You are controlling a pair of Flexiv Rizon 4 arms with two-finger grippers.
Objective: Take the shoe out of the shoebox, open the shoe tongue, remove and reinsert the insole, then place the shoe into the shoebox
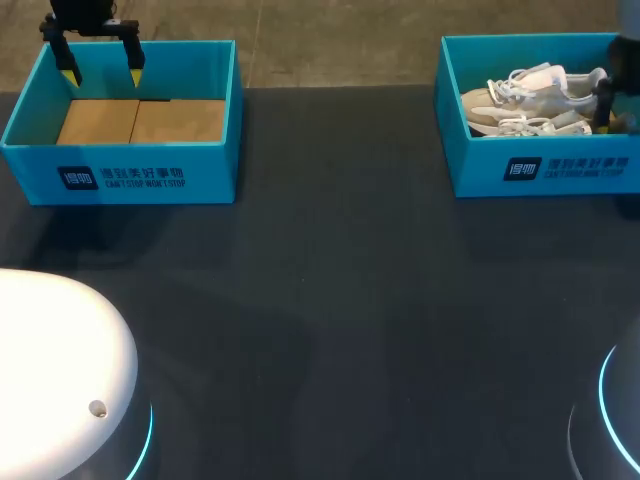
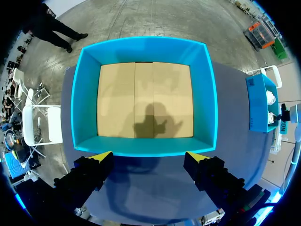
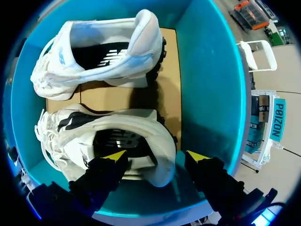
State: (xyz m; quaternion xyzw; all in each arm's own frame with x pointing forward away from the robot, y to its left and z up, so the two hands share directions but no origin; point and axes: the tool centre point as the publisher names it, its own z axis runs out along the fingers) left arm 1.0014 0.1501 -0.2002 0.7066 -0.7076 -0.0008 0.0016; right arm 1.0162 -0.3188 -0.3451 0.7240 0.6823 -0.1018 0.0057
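In the right shoebox (image 1: 545, 170) on the desk (image 1: 330, 300) lie a near shoe (image 3: 108, 129) and a far shoe (image 3: 103, 52), both white, side by side. The right gripper (image 3: 156, 156) hangs released over the near shoe's heel. The left gripper (image 2: 149, 156), released too, hangs above the left shoebox (image 2: 146, 49).

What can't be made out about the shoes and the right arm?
Right wrist view: the right gripper covers part of the insole of the nearer shoe; whether its jaws touch the heel is unclear.
Head view: the picture's edge cuts off that gripper; the shoebox wall hides that shoe's lower side.
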